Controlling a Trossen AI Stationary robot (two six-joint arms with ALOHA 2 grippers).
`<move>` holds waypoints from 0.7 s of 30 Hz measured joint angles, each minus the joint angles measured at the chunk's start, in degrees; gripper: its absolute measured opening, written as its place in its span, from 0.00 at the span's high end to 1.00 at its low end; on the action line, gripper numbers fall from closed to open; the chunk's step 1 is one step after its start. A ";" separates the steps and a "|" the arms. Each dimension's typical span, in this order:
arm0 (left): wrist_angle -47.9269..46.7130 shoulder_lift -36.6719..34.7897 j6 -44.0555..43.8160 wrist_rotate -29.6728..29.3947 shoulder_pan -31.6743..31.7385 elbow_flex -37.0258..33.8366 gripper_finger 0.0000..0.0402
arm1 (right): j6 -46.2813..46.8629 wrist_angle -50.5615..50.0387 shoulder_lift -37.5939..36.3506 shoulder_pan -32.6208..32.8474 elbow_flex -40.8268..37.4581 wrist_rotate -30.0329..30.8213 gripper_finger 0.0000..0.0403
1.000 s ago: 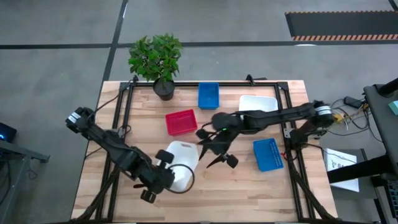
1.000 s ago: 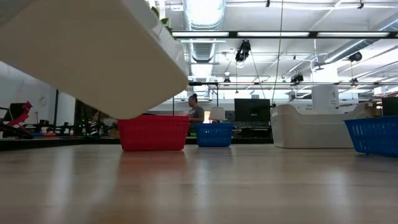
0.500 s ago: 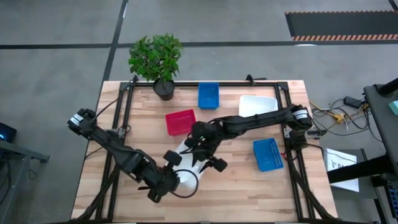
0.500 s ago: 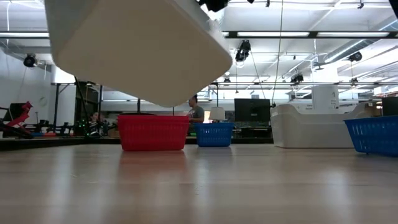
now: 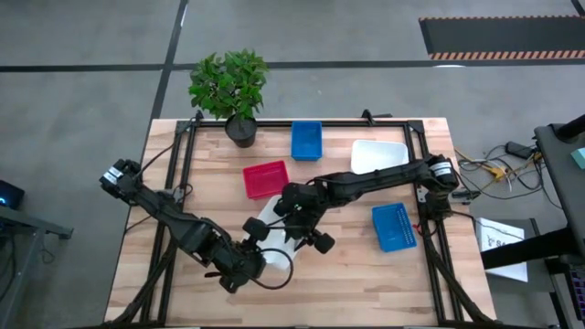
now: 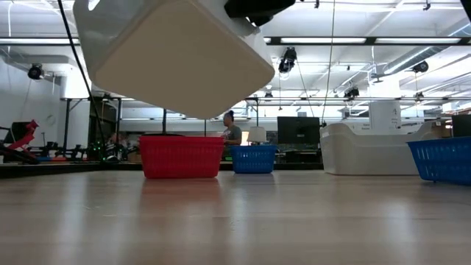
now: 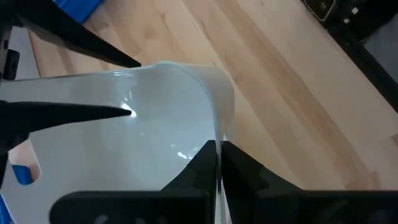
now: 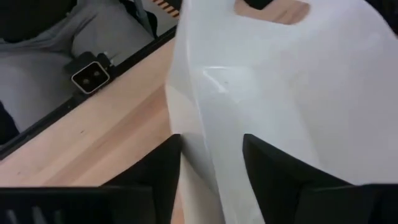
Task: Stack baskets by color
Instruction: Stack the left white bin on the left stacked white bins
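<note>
The right gripper (image 5: 294, 222) had swung in from three o'clock, its parted jaws straddling the raised white basket (image 5: 271, 239); the left gripper (image 5: 253, 256) stayed clenched on its rim — probably a handover beginning.

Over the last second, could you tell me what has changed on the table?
The right gripper swung in from the table's middle to the lifted white basket, its fingers now straddling the wall. The left gripper stays clamped on that basket's rim, having shifted it slightly. The red basket and both blue baskets stayed put.
</note>
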 joint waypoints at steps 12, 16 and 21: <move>1.20 -0.27 1.16 -1.82 1.25 -0.02 0.91 | -3.34 -2.20 0.00 0.81 0.15 0.14 0.97; 1.21 -0.51 2.26 -3.61 1.25 -0.02 0.76 | -3.47 -2.60 -0.02 0.82 0.24 0.40 0.98; -0.32 -1.43 4.99 -5.13 1.25 -0.02 0.60 | -2.94 -3.64 -0.49 0.82 0.24 6.54 0.98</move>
